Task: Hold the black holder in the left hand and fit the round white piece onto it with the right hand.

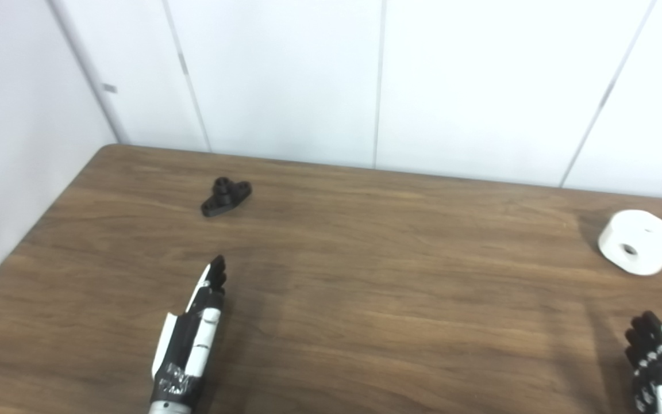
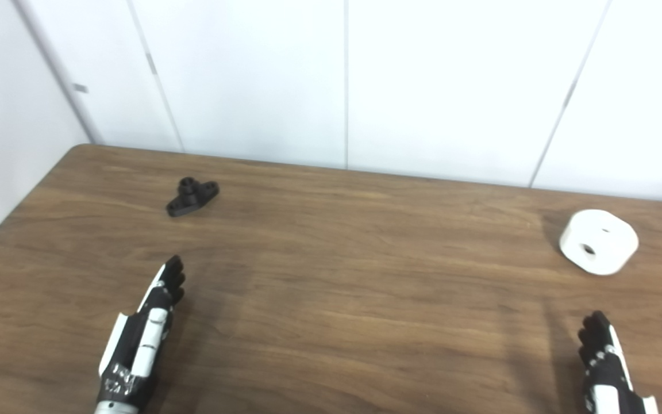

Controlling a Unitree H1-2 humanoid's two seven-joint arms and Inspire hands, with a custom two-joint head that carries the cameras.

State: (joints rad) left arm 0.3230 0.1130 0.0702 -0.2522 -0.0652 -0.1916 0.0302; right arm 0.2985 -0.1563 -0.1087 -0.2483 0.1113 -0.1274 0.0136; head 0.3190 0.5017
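Observation:
The black holder [image 1: 226, 196] lies on the wooden table [image 1: 365, 287] left of the middle; it also shows in the right eye view [image 2: 192, 197]. The round white piece [image 1: 639, 241] with a small hole in its side lies at the far right [image 2: 598, 241]. My left hand [image 1: 193, 339] is open, fingers stretched forward, low over the table, well short of the holder. My right hand [image 1: 655, 359] is open at the bottom right, well short of the white piece. Both hands are empty.
White wall panels [image 1: 377, 80] rise behind the table's far edge and along its left side. The table's rounded far left corner [image 1: 110, 148] lies close to the wall.

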